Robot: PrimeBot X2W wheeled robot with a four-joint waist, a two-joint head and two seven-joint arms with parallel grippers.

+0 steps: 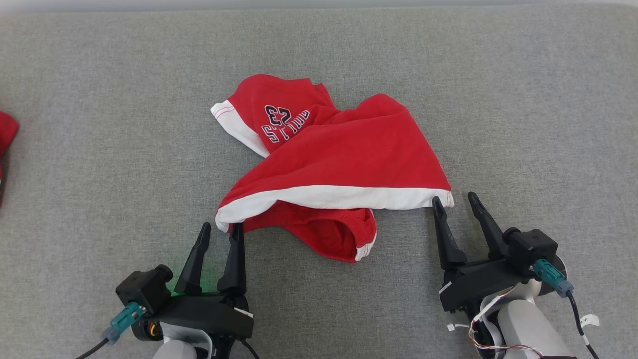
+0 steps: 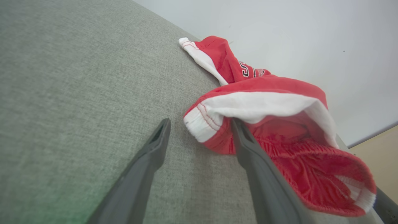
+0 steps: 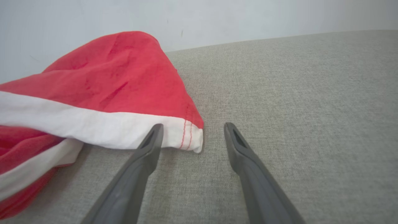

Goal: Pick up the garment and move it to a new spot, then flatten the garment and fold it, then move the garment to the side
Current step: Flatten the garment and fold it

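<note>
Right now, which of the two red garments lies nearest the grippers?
The red shorts in the middle: their white band reaches from the left gripper to the right gripper. The other red cloth lies far off at the left edge.

The crumpled red shorts with white hem bands (image 1: 344, 154) are the one bulky obstacle, heaped in the middle of the grey woven-fabric counter (image 1: 523, 99). My left pincer (image 1: 221, 227) stands spread with their near left hem corner between its fingers, so the way straight ahead is blocked. To its left, bare counter runs as far as a second red cloth (image 1: 6, 144) at the edge. My right pincer (image 1: 454, 198), spread too, has the near right hem corner between its tips, and ahead and to its right lies open counter. Beyond the shorts a free strip reaches the pale wall (image 3: 217, 15).
</note>
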